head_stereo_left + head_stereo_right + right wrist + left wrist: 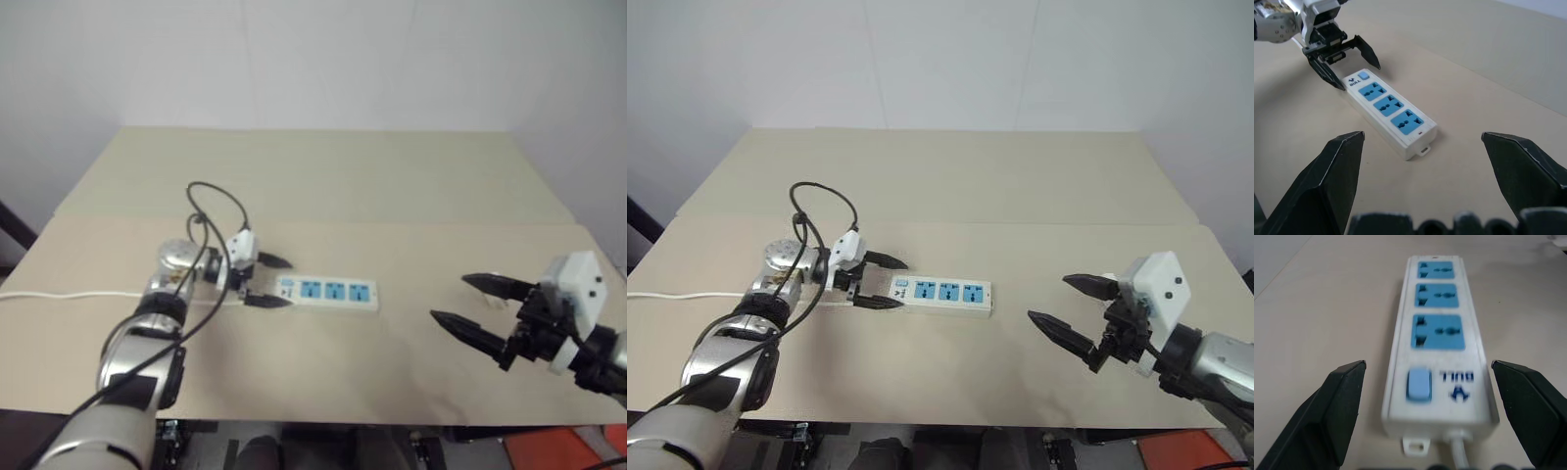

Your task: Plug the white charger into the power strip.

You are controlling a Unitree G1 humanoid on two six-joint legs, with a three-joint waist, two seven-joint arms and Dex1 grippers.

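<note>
- Left gripper [880, 282]: fingers [1327, 416] spread wide, gripping nothing. One finger lies on each side of the switch end of the strip, tips just beside it, with bare worktop showing between finger and casing in the wrist view.
- Right gripper [1073, 308]: fingers [1327, 186] spread wide and empty, hovering near the worktop's right edge, well apart from the strip and pointing toward it.
- Strip [942, 293]: lies flat near the middle of the worktop, long side along the front edge. Its three blue sockets face up and all are vacant. A blue switch sits at the end between the left fingers.
- Cord [676, 295]: thin and white, it leaves the switch end and runs to the left edge.
- Charger: I cannot make it out.
- Worktop [1019, 186]: beige, plain.
</note>
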